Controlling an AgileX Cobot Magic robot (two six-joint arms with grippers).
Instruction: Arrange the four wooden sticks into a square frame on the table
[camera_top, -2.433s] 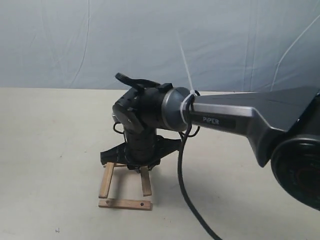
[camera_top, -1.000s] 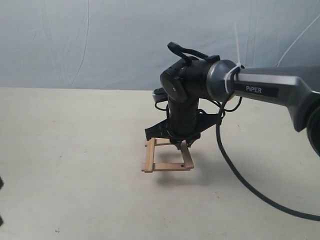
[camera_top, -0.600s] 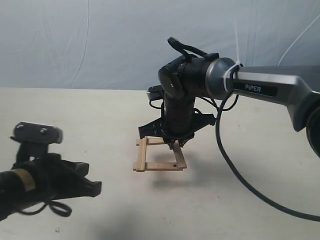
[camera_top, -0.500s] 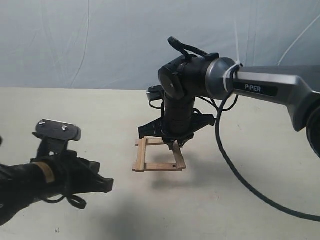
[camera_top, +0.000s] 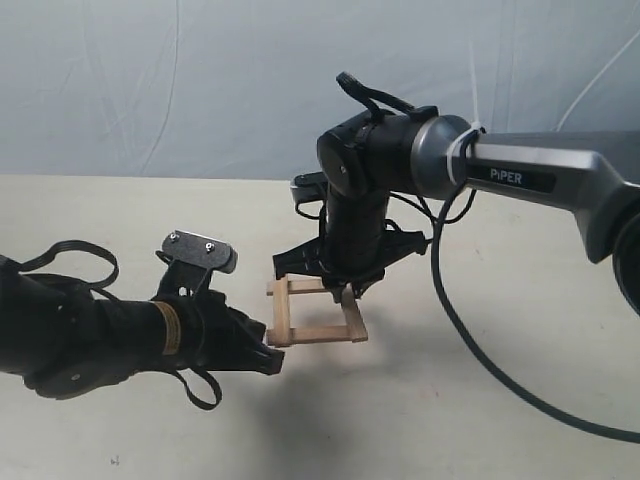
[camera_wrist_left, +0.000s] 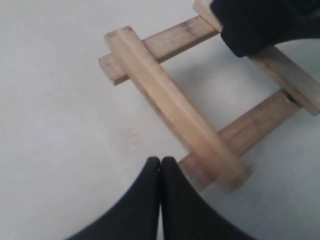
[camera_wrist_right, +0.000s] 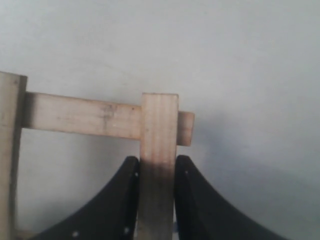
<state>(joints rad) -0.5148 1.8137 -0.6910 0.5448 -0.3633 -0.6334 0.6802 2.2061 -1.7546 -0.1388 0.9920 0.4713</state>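
The four wooden sticks form the square frame (camera_top: 315, 312), corners overlapping, over the pale table (camera_top: 500, 400). My right gripper (camera_top: 345, 292) comes down from above and is shut on the frame's right stick (camera_wrist_right: 159, 135), which runs between its fingers (camera_wrist_right: 125, 200). A cross stick (camera_wrist_right: 80, 116) lies under that stick's end. My left gripper (camera_top: 272, 360) reaches in from the left, shut and empty, its tips (camera_wrist_left: 161, 161) just short of the frame's front left corner (camera_wrist_left: 220, 165). In the left wrist view one stick (camera_wrist_left: 165, 95) lies across two others.
A wrinkled blue-grey backdrop (camera_top: 200, 80) hangs behind the table. The right arm's black cable (camera_top: 470, 360) trails over the table to the right of the frame. The left arm's dark sleeve (camera_top: 80, 335) covers the table's front left.
The left arm has come in from the lower left and reached up to the frame's front left corner. The right gripper and the frame have moved to the right.
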